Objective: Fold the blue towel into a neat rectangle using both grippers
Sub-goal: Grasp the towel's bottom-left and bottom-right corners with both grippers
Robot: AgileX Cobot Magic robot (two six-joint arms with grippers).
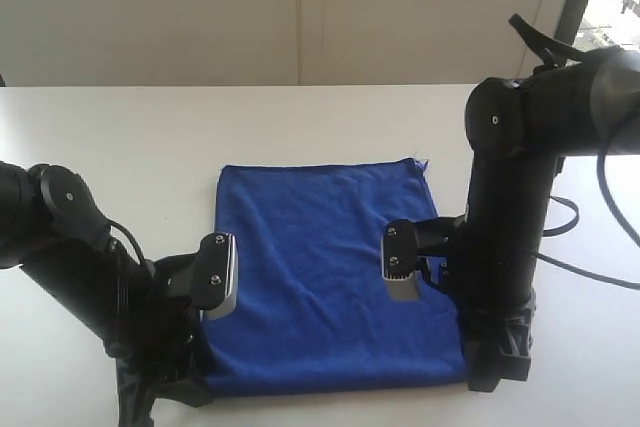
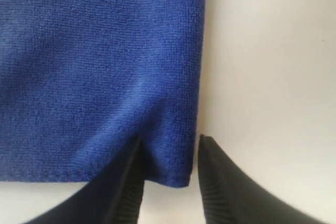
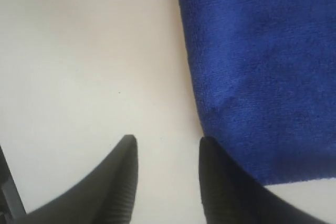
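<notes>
Both arms crouch low at the near edge: the left tool [image 2: 170, 145] straddles one corner of the blue towel [image 1: 320, 247], jaws part-open; the right tool [image 3: 168, 140], also part-open, stands just beside the other. Beyond, the towel lies flat on the white counter [image 1: 120, 137], likely soft, limp and best pinched by its hemmed corners.

The blue towel [image 1: 330, 267]: soft plush cloth, matt, short fine nap, tighter stitched hem at its edge. The table [image 1: 140, 137]: smooth, matt, off-white, hard-looking. My left fingers [image 2: 226, 192] and right fingers [image 3: 118, 182]: matt black, plastic or rubber, inner faces finely ribbed. Right arm shell [image 1: 510, 217]: black, faint sheen.
</notes>
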